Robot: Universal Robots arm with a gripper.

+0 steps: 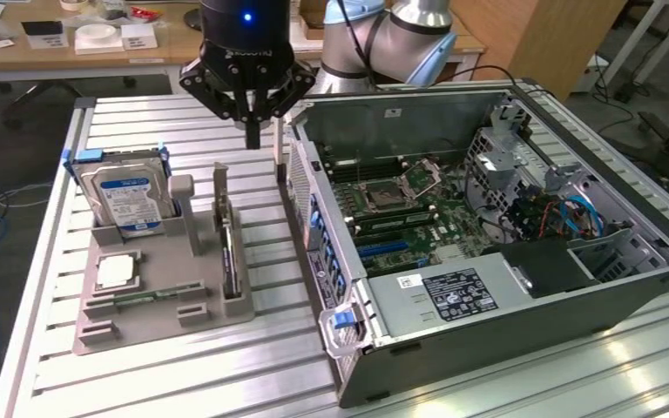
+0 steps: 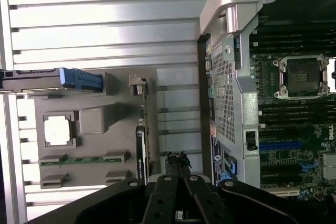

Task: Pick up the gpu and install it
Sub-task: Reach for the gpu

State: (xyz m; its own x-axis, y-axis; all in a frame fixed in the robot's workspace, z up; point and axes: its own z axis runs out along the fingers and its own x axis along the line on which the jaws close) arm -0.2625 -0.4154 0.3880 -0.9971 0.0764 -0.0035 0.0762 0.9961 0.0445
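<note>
Fingers [image 1: 253, 132] pressed together, holding nothing, pointing straight down over the slatted tabletop [image 1: 149, 383]. They hang near the far end of a grey tray [image 1: 160, 335], beside an open computer case [image 1: 521, 313]. The graphics card [image 1: 229, 252] stands untouched on its long edge in the tray slot nearest the case, with its metal bracket at the end nearer the fingers. A clean pickup likely needs the fingers parted, centred squarely over the card's thin top edge, and kept clear of the case wall.
</note>
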